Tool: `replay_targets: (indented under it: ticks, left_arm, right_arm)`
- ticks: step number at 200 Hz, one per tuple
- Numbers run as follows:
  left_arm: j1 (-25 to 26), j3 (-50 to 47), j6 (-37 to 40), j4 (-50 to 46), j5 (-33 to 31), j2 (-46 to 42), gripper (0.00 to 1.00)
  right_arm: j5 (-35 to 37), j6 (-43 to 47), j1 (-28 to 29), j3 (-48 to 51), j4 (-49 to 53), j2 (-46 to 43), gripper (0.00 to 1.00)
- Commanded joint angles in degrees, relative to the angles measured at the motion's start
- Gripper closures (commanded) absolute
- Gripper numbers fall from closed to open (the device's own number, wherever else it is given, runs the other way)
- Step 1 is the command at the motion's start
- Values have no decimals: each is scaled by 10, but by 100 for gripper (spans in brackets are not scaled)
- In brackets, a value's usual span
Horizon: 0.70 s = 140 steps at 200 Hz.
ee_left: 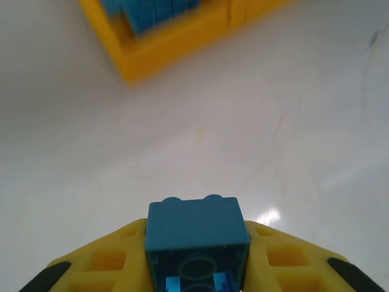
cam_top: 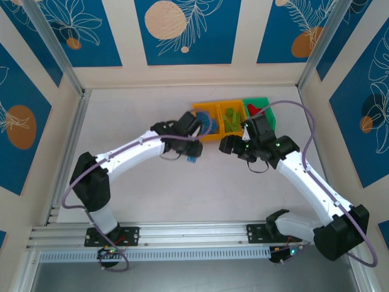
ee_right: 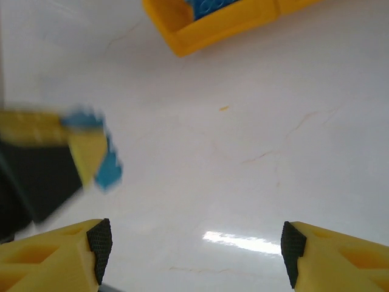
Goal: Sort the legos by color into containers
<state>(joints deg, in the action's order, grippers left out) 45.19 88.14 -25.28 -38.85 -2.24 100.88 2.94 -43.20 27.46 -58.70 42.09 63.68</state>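
The right gripper (ee_right: 194,252) hangs over the white table (ee_right: 255,140) with its jaws wide apart, black pads (ee_right: 100,246) facing each other and nothing between them. At the top edge sits a corner of an orange-yellow bin (ee_right: 206,33) with blue legos (ee_right: 209,6) inside. At the left, blurred, the left gripper (ee_right: 82,149) shows a blue brick (ee_right: 109,171) at its yellow fingertip
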Motion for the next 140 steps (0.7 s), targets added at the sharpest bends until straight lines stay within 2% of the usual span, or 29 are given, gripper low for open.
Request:
replay_targets:
  ticks: [1,35,78,110,140]
  left_arm:
    - [-23,92,47,48,-27,75,71]
    - [-58,248,51,47,-32,196,71]
    - [-81,388,58,47,-44,312,67]
    - [-94,469,62,42,-8,357,51]
    - [-98,483,74,28,-7,331,44]
  right_arm:
    - [-23,-76,35,26,-42,-15,24]
    - [-6,-105,71,37,-80,-9,24]
    - [15,-83,67,23,-47,-6,23]
    - [23,-74,58,21,-33,-15,23]
    - [13,-61,34,23,-33,-16,22]
